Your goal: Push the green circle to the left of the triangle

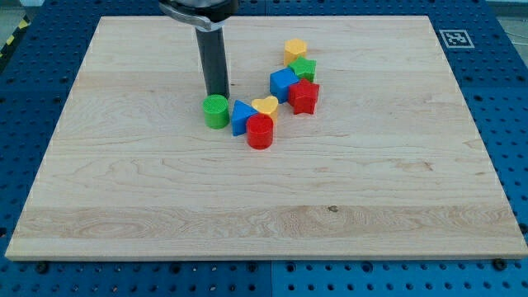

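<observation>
8 blocks (pixel 260 103), 1 green circle (pixel 216 111)

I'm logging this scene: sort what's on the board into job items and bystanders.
Job items: green circle, blue triangle close to its right side, my tip just behind the circle.

Bystanders: yellow heart, red cylinder, blue cube, red star, green star, yellow block.

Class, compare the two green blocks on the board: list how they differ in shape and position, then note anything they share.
The green circle is a round cylinder; the green star has points. The green circle sits at the view's left end of the cluster, beside the blue triangle, with my tip just behind it; the green star sits toward the view's top right, between the yellow block and red star. Both are green.
</observation>
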